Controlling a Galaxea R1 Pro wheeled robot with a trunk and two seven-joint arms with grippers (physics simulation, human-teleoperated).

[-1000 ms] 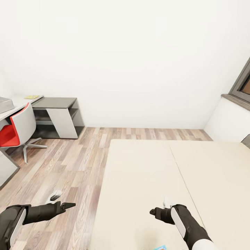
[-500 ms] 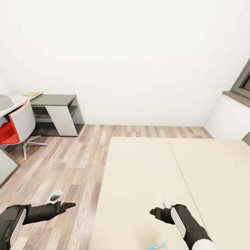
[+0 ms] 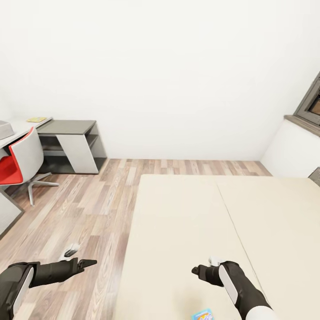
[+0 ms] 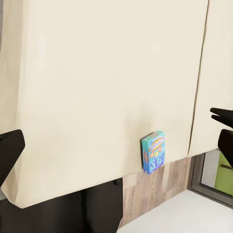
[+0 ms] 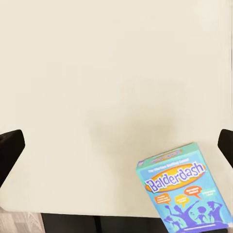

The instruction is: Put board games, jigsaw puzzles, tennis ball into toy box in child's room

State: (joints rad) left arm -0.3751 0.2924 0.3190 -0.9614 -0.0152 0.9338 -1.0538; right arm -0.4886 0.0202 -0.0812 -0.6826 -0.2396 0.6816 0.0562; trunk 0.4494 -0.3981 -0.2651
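A mostly blue board game (image 3: pixel 202 315) lies flat on the beige bed (image 3: pixel 186 222) near its close edge, just in front of my right gripper (image 3: pixel 195 270). In the right wrist view the same board game (image 5: pixel 187 190) sits beyond my open right gripper (image 5: pixel 116 143), nothing between the fingers. My left gripper (image 3: pixel 90 262) hangs open over the wood floor beside the bed; its wrist view shows the board game (image 4: pixel 154 152) by the mattress edge. Far left stands the table (image 3: pixel 20 130) with a corner of the grey toy box (image 3: pixel 3 128) and a small flat yellow jigsaw puzzle (image 3: pixel 36 119).
A red and white swivel chair (image 3: pixel 20 162) stands at the table. A low dark grey cabinet (image 3: pixel 71 144) sits against the white wall. A dark-framed window (image 3: pixel 311 104) is at the right. Wood-plank floor (image 3: pixel 89 209) runs between bed and table.
The whole picture has shifted up a little, so the camera moved; more of the blue board game shows at the bottom edge. Both arms keep the same pose.
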